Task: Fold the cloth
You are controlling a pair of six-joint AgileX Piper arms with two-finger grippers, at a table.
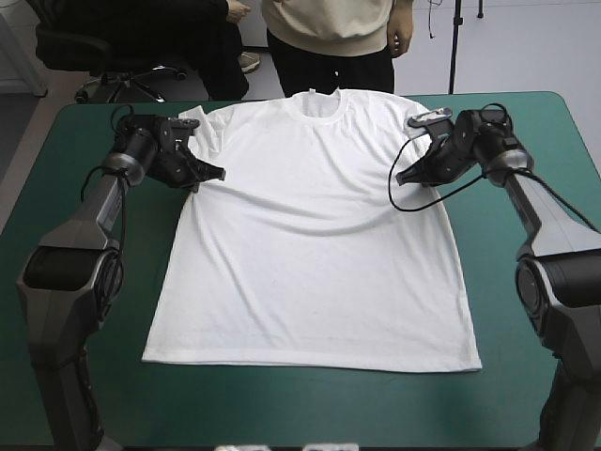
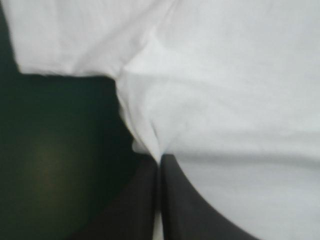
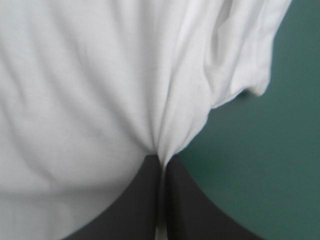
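My left gripper (image 1: pixel 210 175) is pinched almost closed on the T-shirt (image 1: pixel 315 254). In the left wrist view its two black fingers (image 2: pixel 135 205) meet in a point with a thin fold of white cloth drawn between them, right at the notch where the sleeve joins the body. The teal-green cover (image 1: pixel 535 132) lies on the outer side of that pinch, and ahead of it the cloth runs on as a white field.

My right gripper (image 1: pixel 404 176) holds the same way. Its fingers press together on a gathered ridge of cloth under the other sleeve, and wrinkles fan out from the pinch. The sleeve hangs in loose folds just beside the gripper, with bare cover on its outer side.

In the high view my left gripper sits left of centre in the upper half of the frame. The right one sits right of centre at about the same height. Each is at a side edge of the shirt, just below a sleeve.

The T-shirt is spread out between them, its sides lifted off the table, and fills the middle of the frame. Its collar is at upper centre near the table's far edge, and its hem runs straight across lower centre, short of the near edge. One sleeve spreads toward the upper left beside my left wrist. The other, at the upper right, is mostly hidden by my right wrist. Shallow wrinkles cross the chest between the two pinches.
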